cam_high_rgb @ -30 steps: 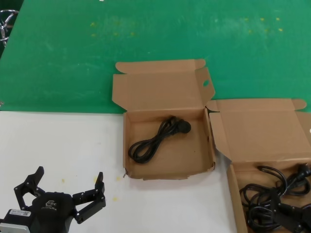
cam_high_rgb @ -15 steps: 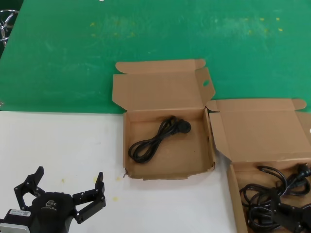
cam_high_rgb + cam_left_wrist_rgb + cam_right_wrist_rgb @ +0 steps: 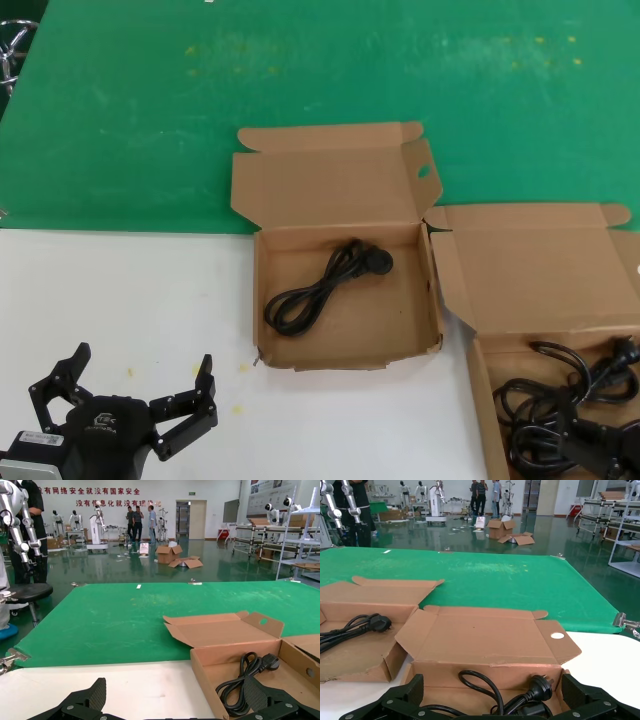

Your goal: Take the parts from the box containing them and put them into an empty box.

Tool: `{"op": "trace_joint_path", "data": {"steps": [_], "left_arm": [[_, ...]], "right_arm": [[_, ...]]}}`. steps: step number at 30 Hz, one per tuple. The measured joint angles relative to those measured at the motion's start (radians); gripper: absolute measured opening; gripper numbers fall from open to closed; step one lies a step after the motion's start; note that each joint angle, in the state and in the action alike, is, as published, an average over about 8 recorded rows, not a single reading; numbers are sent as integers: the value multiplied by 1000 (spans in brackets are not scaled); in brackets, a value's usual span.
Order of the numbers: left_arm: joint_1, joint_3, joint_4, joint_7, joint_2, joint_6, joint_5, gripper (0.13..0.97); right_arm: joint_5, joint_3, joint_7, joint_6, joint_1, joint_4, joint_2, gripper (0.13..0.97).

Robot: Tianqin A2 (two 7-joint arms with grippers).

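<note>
Plainly, the right gripper (image 3: 491,682) has its two black fingers spread wide apart and clamped on nothing. It hangs low over the shallow brown cardboard mailer box (image 3: 478,395) that holds the parts. Directly beneath and just ahead of it lies the tangle of black rubber-sheathed power cables (image 3: 545,410), with a moulded black plug (image 3: 540,687) showing between the fingers, towards this box's raised lid.

These cables look light but limp: they should sag, trail and drag neighbours along, since the loops overlap and no single cord is clearly free. The sheath is smooth, so a shallow pinch on one strand could slip. The firmer hold is probably across a bundled run of two or three strands near the middle of one coil, or just behind the stiff plug. Gripping a strand that passes under another risks lifting the whole heap, and the thin cardboard wall is light enough to shift with it.

The second shallow brown cardboard mailer box (image 3: 345,357), the one to be filled, sits well off to the left of the right gripper. One coiled black cable (image 3: 320,290) already lies inside it.

The left gripper (image 3: 135,375) waits over the white tabletop (image 3: 120,290), its fingers likewise spread and holding nothing, with that second box ahead and to its right.
</note>
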State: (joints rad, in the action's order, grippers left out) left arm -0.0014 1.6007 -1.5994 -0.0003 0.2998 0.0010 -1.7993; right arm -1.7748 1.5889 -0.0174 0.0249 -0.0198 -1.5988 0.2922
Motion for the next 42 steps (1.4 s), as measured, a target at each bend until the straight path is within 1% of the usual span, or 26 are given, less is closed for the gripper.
{"op": "trace_joint_path", "data": {"steps": [42], "left_arm": [[0, 0, 0, 0, 0, 0, 0, 966]], "right_arm": [[0, 0, 0, 0, 0, 0, 0, 966]]}}
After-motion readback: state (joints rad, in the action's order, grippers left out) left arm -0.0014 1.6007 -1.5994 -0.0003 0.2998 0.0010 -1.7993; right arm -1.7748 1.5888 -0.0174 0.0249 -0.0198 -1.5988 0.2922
